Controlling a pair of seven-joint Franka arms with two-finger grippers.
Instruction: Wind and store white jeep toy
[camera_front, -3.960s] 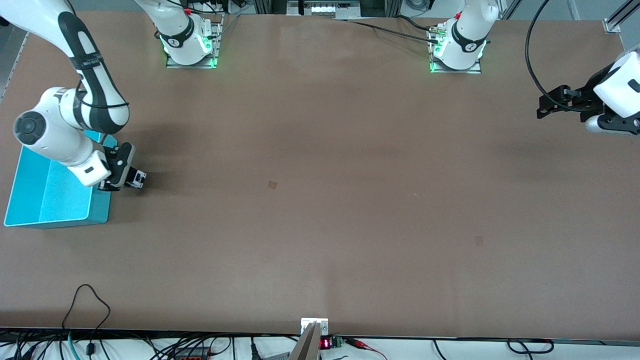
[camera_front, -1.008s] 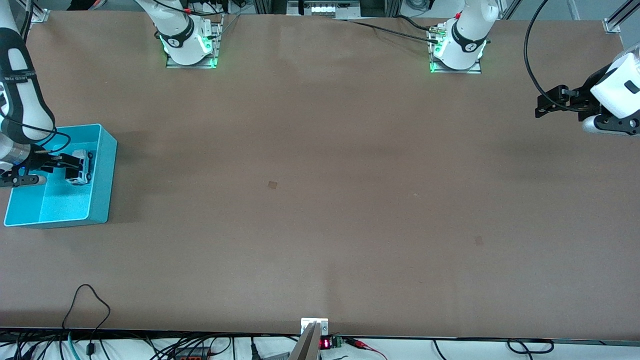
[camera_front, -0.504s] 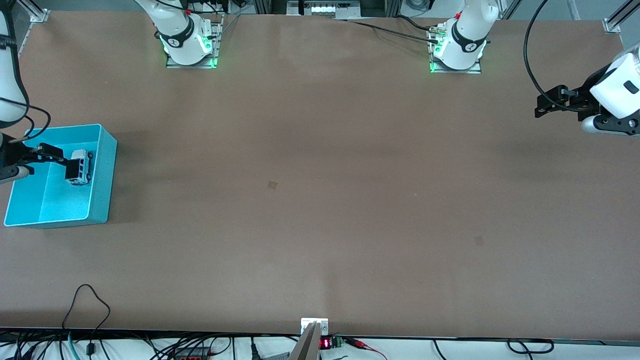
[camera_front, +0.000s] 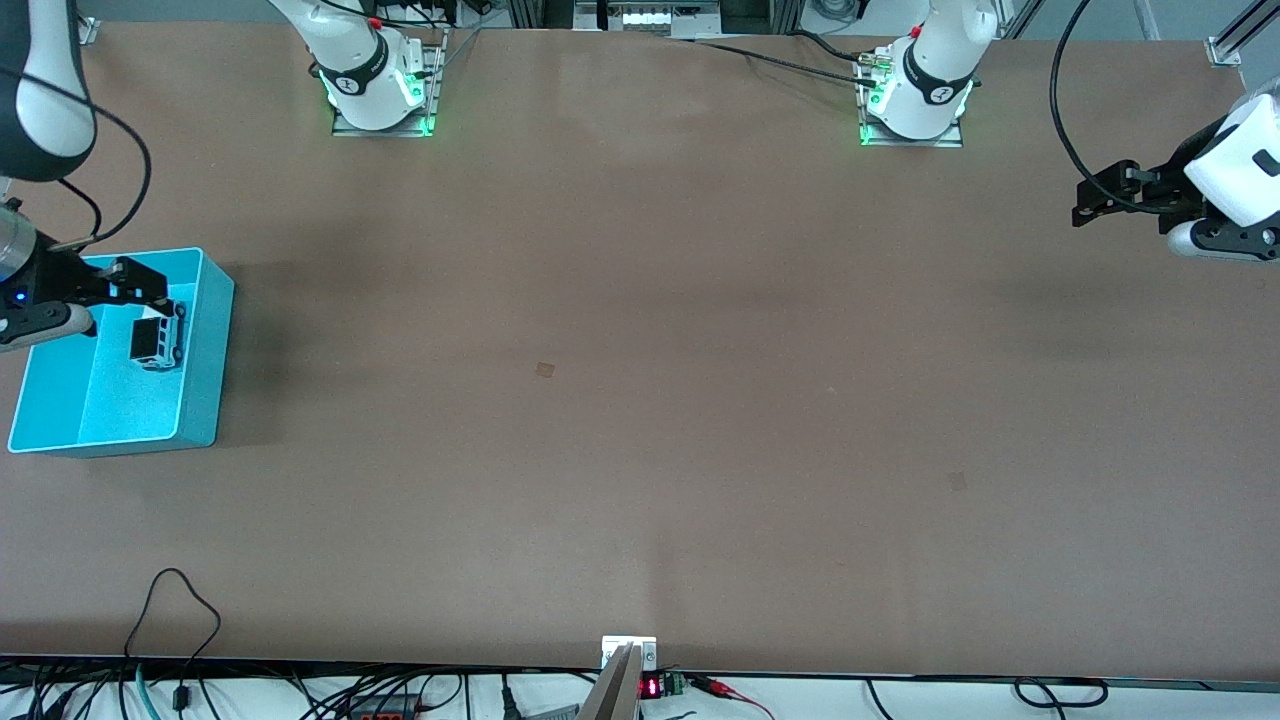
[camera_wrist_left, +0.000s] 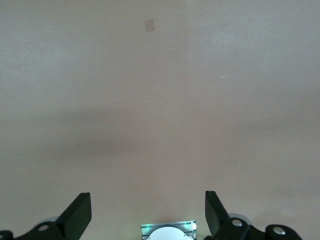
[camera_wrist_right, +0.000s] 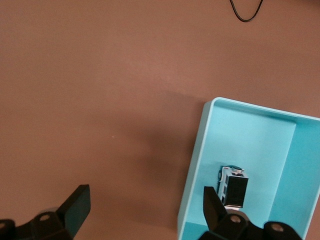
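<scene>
1. Turquoise bin, at the right arm's end of the table: a thin-walled open plastic tray. Its rim stands well above its floor, so you can only reach inside from above.

2. White jeep toy: it rests upright on its wheels on the bin floor, close to the wall that faces the middle of the table. In the right wrist view you see the toy with its black ribbed roof uppermost. Judge it light, rigid and hard-shelled, with smooth painted flanks that may slip under a weak pinch. The small wheels let it roll, so expect it to creep if nudged endwise. Should you need to lift it, take it across the body, one finger on each long flank, between the wheel arches, never on the roof ribs or the wheels.

3. Right gripper: it hangs above the bin, over the end of the toy, with its fingers spread wide and nothing between them. The toy appears stored, judging from how it lies.

4. Brown table: bare board across the middle span.

5. Left gripper: it waits above the left arm's end of the table, its fingers set fully apart and empty.
</scene>
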